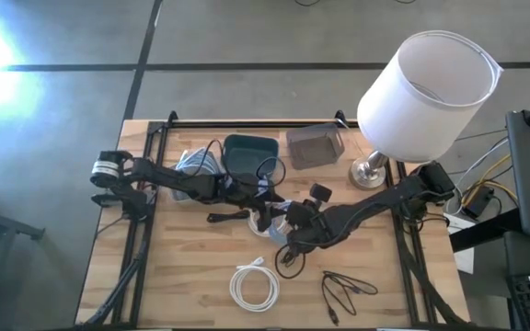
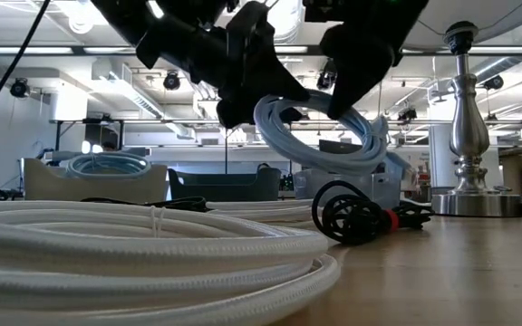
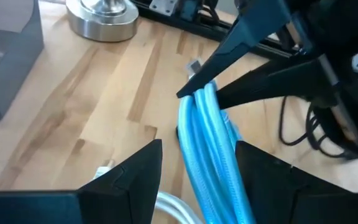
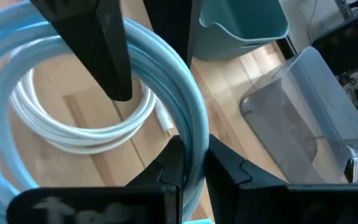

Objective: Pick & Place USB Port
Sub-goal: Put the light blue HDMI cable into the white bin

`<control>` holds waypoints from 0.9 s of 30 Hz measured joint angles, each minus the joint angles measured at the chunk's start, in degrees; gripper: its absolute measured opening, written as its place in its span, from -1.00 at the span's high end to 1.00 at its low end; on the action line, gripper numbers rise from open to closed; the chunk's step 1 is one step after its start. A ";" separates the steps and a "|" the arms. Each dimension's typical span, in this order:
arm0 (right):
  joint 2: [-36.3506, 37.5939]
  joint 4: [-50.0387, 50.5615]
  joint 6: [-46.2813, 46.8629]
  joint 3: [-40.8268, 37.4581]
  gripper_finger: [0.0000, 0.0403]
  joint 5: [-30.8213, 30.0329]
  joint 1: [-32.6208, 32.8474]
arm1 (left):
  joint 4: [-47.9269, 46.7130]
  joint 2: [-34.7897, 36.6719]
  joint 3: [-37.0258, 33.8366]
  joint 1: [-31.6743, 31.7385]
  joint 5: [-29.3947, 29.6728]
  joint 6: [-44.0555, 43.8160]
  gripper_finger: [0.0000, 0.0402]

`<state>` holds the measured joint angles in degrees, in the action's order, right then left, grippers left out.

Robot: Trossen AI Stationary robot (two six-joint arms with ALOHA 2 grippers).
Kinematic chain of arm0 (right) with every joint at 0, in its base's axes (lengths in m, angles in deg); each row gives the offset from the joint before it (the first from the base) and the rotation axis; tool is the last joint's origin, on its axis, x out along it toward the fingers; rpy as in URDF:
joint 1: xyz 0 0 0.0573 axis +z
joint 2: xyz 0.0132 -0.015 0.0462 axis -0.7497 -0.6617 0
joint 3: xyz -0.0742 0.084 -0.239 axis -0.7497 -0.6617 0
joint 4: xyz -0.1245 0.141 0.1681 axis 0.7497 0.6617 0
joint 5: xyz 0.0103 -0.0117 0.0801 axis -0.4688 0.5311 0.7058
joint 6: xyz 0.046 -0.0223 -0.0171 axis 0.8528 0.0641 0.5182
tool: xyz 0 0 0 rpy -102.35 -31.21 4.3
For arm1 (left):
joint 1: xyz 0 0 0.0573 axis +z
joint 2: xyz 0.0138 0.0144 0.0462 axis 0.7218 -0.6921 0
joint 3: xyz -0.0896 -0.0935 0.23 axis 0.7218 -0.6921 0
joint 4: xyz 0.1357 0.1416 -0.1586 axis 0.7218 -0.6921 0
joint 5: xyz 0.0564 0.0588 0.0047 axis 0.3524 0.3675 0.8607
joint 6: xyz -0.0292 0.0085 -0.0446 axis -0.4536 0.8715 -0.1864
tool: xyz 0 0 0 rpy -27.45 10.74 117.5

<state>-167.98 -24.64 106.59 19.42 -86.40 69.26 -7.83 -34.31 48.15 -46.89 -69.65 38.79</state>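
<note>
The light blue USB cable coil [image 4: 185,112] hangs above mid-counter, pinched in our right gripper [image 4: 190,163] fingers, left gripper [image 3: 197,158] fingers spread around it; we should keep that pinch firm until the bin.

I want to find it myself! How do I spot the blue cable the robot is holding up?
Find the big white lamp at the table's back right corner, then look toward the middle where the two arms meet. The light blue coiled cable hangs there above the wood, pinched in the right gripper fingers. The white coil and black cables lie flat; only this one is lifted.
</note>
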 joint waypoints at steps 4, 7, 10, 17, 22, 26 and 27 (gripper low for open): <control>0.09 -0.05 -0.20 0.11 0.81 0.01 0.15 | -0.37 0.00 0.00 -0.02 0.13 2.85 -0.03; 0.09 -0.09 -0.31 0.11 0.81 -0.08 0.13 | -0.40 0.04 0.00 0.00 0.18 3.66 0.01; 0.09 -0.22 -0.26 0.11 0.81 -0.07 0.13 | -0.70 0.04 0.00 -0.02 0.15 3.91 0.16; 0.17 -0.56 -0.05 0.11 0.78 -0.14 0.15 | -1.61 0.04 -0.09 0.09 0.65 4.10 0.74; 0.22 -0.84 -0.05 0.11 0.64 -0.13 0.04 | -2.46 0.04 -0.11 0.11 0.63 4.16 0.79; 0.24 -0.90 -0.07 0.11 0.52 -0.13 0.07 | -3.55 0.04 -0.13 0.09 0.74 3.95 0.79; 0.24 -0.89 -0.07 0.11 0.49 -0.13 0.07 | -3.92 0.04 -0.13 0.09 1.17 3.90 0.79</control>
<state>-167.74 -25.54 106.53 19.53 -86.53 69.32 -11.75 -34.27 48.02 -46.80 -68.48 42.70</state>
